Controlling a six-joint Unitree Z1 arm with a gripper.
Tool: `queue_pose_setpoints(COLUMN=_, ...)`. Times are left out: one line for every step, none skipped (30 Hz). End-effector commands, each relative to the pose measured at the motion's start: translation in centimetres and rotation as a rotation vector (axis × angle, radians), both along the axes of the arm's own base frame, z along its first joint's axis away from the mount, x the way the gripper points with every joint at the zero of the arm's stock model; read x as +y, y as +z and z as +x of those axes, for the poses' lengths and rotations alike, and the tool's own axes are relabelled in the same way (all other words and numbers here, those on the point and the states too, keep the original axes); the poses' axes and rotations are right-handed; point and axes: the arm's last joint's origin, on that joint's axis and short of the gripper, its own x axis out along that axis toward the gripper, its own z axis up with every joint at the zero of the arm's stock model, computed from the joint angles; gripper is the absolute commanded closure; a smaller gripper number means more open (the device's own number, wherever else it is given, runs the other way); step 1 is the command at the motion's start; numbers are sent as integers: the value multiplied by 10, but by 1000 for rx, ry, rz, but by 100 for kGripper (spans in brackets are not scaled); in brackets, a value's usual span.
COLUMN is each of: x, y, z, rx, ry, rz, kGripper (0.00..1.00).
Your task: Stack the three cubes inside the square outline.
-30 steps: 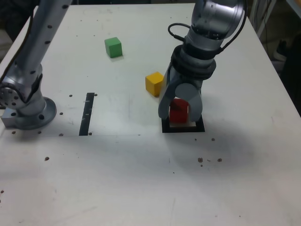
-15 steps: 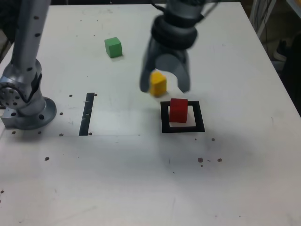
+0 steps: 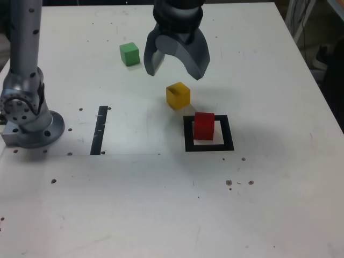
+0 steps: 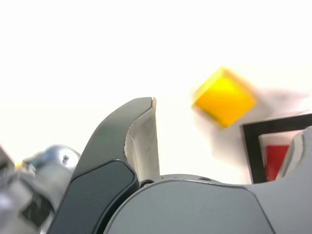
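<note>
Cubes lie spread over the white table, and the square outline sits toward the exterior view's right of the black tape strip, with the red cube standing inside it on the white centre. Above and behind the outline hangs the gripper, its jaws spread wide and holding nothing. The yellow cube rests just beside the outline's far corner, apart from the red one, and lies nearly straight beneath the open jaws, a little nearer the camera; the wrist view shows it ahead of the fingers, turned so a corner points toward them. The green cube sits off to the exterior view's left of the gripper, well apart from the outline. By my judgement the yellow cube is the closer pick, calling for a short drop and perhaps a wrist turn to meet its flat faces.
</note>
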Motion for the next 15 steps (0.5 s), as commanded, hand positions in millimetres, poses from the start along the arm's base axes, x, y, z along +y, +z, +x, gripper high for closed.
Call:
queue_pose_setpoints(x=3, y=-9, z=6, rx=-3, ry=-93, rz=-2, kGripper=1)
queue_pose_setpoints(x=3, y=-11, z=8, rx=-7, ry=-104, rz=2, kGripper=1)
queue_pose_setpoints(x=4, y=-13, z=8, rx=-10, ry=-111, rz=6, kGripper=1)
queue_pose_setpoints(x=4, y=-15, z=8, rx=-9, ry=-117, rz=12, kGripper=1)
queue_pose_setpoints(x=4, y=-16, z=8, rx=-5, ry=-120, rz=18, kGripper=1)
queue_pose_setpoints(x=5, y=-18, z=7, rx=2, ry=-123, rz=24, kGripper=1)
queue_pose_setpoints(x=5, y=-20, z=6, rx=10, ry=-125, rz=29, kGripper=1)
queue_pose_setpoints(x=5, y=-23, z=5, rx=24, ry=-129, rz=30, kGripper=1)
queue_pose_setpoints(x=5, y=-26, z=4, rx=36, ry=-132, rz=28, kGripper=1)
queue_pose_setpoints(x=4, y=-30, z=3, rx=47, ry=-135, rz=25, kGripper=1)
queue_pose_setpoints(x=4, y=-34, z=2, rx=56, ry=-139, rz=21, kGripper=1)
queue_pose_setpoints(x=3, y=-38, z=1, rx=63, ry=-146, rz=16, kGripper=1)
queue_pose_setpoints(x=2, y=-43, z=0, rx=67, ry=-155, rz=11, kGripper=1)
queue_pose_setpoints(x=2, y=-47, z=-1, rx=69, ry=-165, rz=5, kGripper=1)
queue_pose_setpoints(x=1, y=-50, z=-2, rx=68, ry=-176, rz=1, kGripper=1)
